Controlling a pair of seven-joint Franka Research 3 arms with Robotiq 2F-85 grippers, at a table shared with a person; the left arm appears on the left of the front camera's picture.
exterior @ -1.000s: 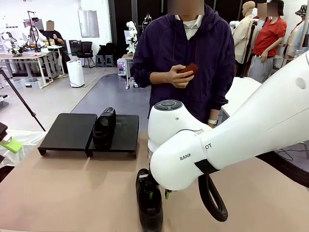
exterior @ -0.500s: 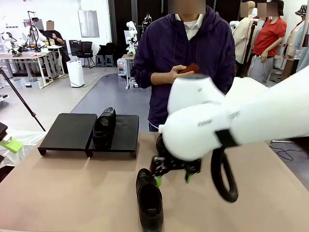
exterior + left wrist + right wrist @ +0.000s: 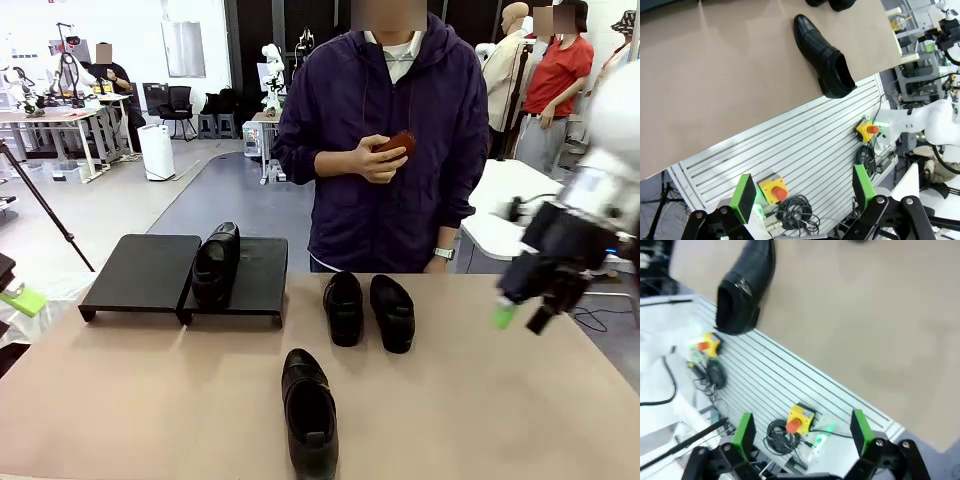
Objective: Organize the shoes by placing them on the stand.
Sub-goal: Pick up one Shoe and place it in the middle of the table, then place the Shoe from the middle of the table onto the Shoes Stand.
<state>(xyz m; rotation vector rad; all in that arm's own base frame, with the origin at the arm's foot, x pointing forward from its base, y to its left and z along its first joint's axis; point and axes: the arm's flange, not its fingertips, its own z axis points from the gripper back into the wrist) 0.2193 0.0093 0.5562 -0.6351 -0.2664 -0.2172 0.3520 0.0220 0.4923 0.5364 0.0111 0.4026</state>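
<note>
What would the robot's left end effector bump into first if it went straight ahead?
Probably the slatted white panel, beyond the yellow button box; depth is hard to judge.

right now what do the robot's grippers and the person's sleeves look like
The left gripper and right gripper are black jointed linkages, each with two flat bright green pads. The person wears long dark purple sleeves and a pale wristband.
</note>
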